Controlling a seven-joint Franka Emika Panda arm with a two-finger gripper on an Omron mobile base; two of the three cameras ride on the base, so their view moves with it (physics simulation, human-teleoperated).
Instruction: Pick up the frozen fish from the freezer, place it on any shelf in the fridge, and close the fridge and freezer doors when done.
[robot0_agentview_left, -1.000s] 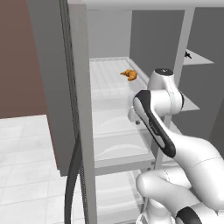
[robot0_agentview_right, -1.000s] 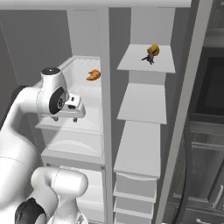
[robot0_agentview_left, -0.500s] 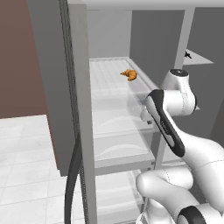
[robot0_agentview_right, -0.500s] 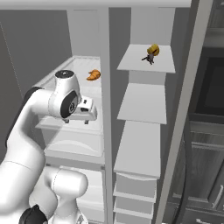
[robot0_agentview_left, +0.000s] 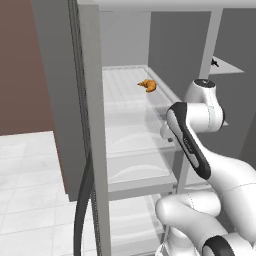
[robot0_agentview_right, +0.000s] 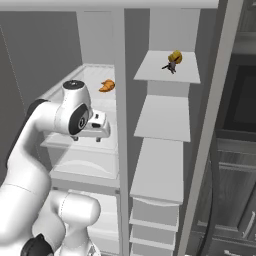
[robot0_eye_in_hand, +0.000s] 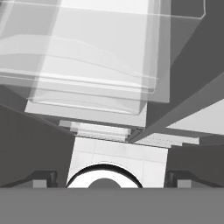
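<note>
Frozen fish (robot0_agentview_left: 147, 85) sits on the upper freezer shelf (robot0_agentview_left: 125, 100) in the left base view, small orange curled shape toward the back right of that shelf, well apart from the arm; freezer door (robot0_agentview_left: 65, 90) stands open at left. The gripper is hidden behind the wrist here, down near the front edge of the shelf below. Right base view: fish (robot0_agentview_right: 106, 86) on the same shelf left of the centre divider (robot0_agentview_right: 120, 100), gripper (robot0_agentview_right: 100, 136) low and in front of it, pointing down over the clear drawer (robot0_agentview_right: 85, 160); jaw width can't be read from this angle. On the fridge side, the top shelf (robot0_agentview_right: 167, 70) carries a yellow item (robot0_agentview_right: 175, 57) with something dark beside it; shelves below look bare, so good drop spots. Hand view: looks down past the drawer (robot0_eye_in_hand: 87, 57) to the floor, fingertips (robot0_eye_in_hand: 43, 178) sit at opposite edges, so jaws look wide with nothing between them. Handling guess: fish is light, rigid, probably slick; pinch across the thick middle of the body, not the tail.
</note>
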